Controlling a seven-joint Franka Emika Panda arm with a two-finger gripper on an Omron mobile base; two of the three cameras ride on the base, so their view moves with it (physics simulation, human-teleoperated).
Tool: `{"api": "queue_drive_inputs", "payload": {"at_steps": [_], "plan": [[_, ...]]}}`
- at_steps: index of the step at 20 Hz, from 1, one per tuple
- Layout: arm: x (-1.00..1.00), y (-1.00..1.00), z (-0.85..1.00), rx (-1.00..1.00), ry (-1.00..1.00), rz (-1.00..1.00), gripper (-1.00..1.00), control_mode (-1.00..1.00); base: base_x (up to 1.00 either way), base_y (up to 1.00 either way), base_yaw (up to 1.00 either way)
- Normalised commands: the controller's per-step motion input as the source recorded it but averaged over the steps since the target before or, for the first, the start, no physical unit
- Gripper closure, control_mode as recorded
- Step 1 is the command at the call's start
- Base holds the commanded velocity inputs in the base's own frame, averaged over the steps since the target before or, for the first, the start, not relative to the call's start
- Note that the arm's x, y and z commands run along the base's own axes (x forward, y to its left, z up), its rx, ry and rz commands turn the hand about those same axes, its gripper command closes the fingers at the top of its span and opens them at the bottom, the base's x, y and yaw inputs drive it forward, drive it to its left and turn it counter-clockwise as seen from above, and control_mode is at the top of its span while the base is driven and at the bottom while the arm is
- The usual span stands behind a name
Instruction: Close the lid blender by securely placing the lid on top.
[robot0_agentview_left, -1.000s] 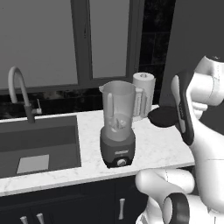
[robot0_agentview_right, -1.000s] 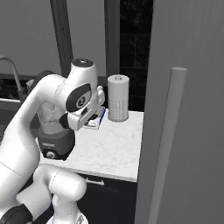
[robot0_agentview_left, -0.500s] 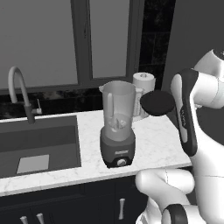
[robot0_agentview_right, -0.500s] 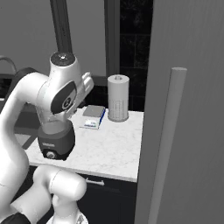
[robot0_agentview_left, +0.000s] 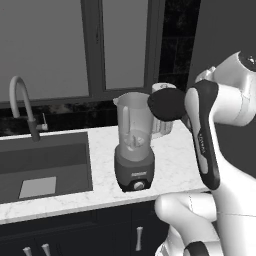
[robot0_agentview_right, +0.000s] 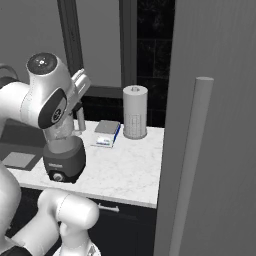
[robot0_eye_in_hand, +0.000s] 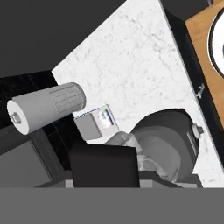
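The blender (robot0_agentview_left: 133, 147) stands on the marble counter (robot0_agentview_left: 172, 160): a clear jar with an open mouth on a dark grey base (robot0_agentview_right: 64, 159) with a front knob. The black round lid (robot0_agentview_left: 166, 105) hangs in the air just right of the jar's rim, at about mouth height and overlapping its right edge. My gripper (robot0_agentview_left: 182, 107) is shut on the lid from the right. In the hand view the lid (robot0_eye_in_hand: 103, 165) is a dark slab close in front, with the jar (robot0_eye_in_hand: 127, 141) and base (robot0_eye_in_hand: 169, 142) beyond it. The white arm hides the jar's upper part in the right base view.
A white paper-towel roll (robot0_agentview_right: 135, 111) stands at the back of the counter, with a small flat box (robot0_agentview_right: 106, 134) beside it. Left of the blender lie a sink (robot0_agentview_left: 45, 167) and a curved faucet (robot0_agentview_left: 22, 102). A tall grey panel with a long handle (robot0_agentview_right: 192, 165) bounds the counter's right side.
The gripper has carried the lid up and to the left, from beside the paper-towel roll to the jar's rim. The blender has not moved.
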Motion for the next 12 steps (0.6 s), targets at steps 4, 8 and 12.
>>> {"api": "queue_drive_inputs", "payload": {"at_steps": [4, 8, 12], "plan": [[0.09, 0.31, 0.48, 0.06, -0.03, 0.00, 1.00, -1.00, 0.00, 0.00, 0.00], [0.19, 0.32, 0.29, 0.07, 0.00, 0.00, 1.00, -1.00, 0.00, 0.00, 0.00], [0.27, 0.34, 0.12, 0.07, 0.00, 0.00, 1.00, -1.00, 0.00, 0.00, 0.00]]}}
